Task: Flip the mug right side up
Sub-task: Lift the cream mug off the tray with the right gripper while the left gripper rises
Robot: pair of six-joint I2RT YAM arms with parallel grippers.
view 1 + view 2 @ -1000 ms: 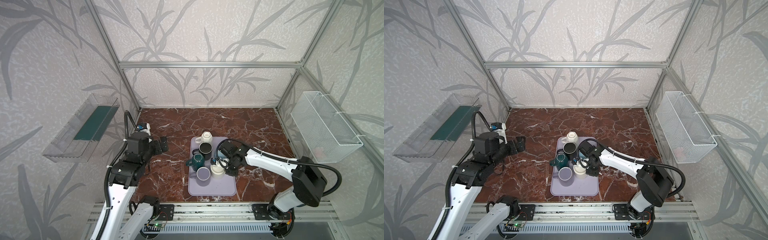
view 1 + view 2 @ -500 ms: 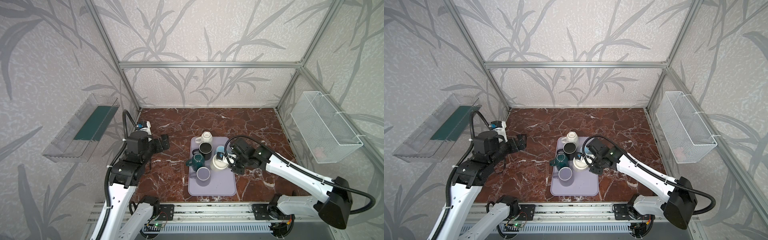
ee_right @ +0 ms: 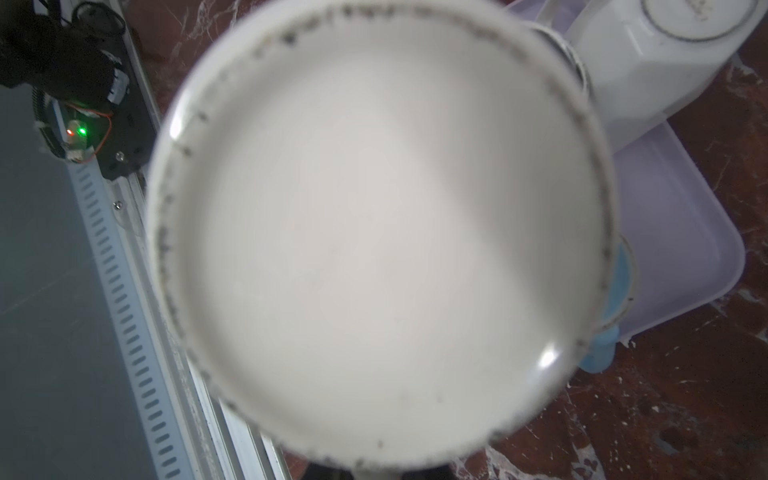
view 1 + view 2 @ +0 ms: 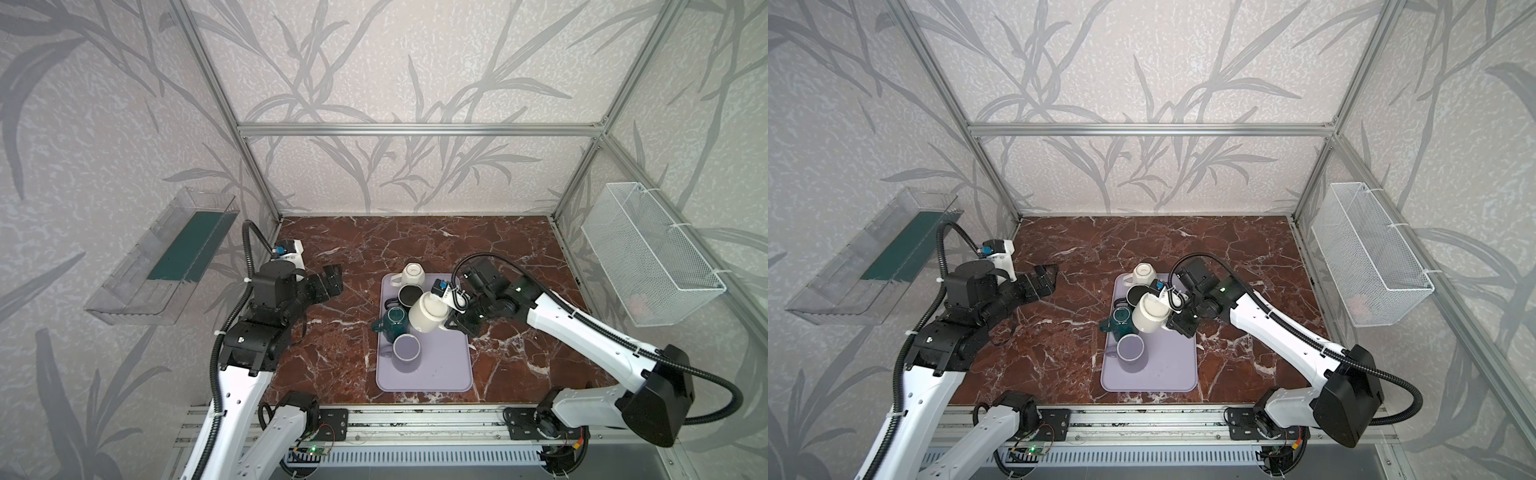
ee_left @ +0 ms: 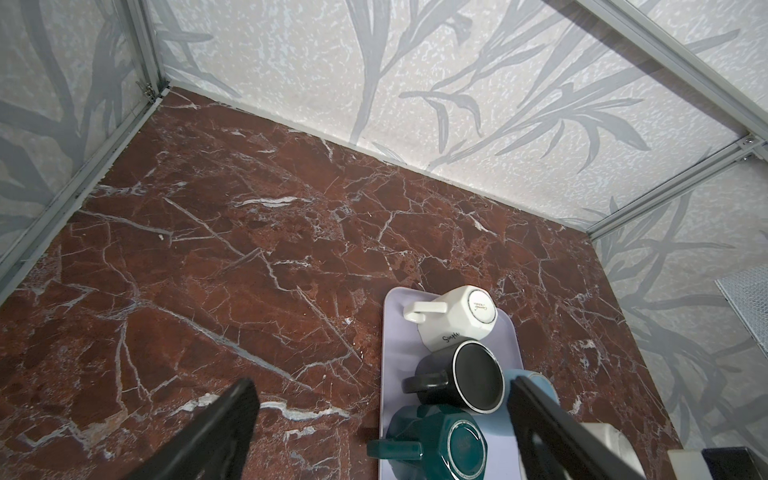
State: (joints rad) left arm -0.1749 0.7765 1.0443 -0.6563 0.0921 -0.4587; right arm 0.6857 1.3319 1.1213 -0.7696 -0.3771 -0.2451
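A cream mug (image 4: 428, 316) (image 4: 1150, 313) hangs tilted above the lavender tray (image 4: 436, 365) (image 4: 1167, 365), with my right gripper (image 4: 451, 323) (image 4: 1173, 322) shut on its right side. One blurred round end of the cream mug (image 3: 382, 232) fills the right wrist view and hides the jaws. My left gripper (image 4: 330, 282) (image 4: 1044, 280) (image 5: 380, 388) stands open over the marble, left of the tray (image 5: 395, 324), holding nothing.
On the tray are an upside-down white mug (image 4: 412, 274) (image 5: 461, 318), a black mug (image 4: 409, 295) (image 5: 469, 378), an upside-down teal mug (image 4: 395, 322) (image 5: 449, 449), an upright lavender mug (image 4: 406, 348) and a light blue mug (image 3: 619, 286). A wire basket (image 4: 648, 257) hangs right, a clear bin (image 4: 166, 257) left.
My right gripper has lifted the cream mug off the tray and tilted it. My left gripper has shifted slightly toward the tray.
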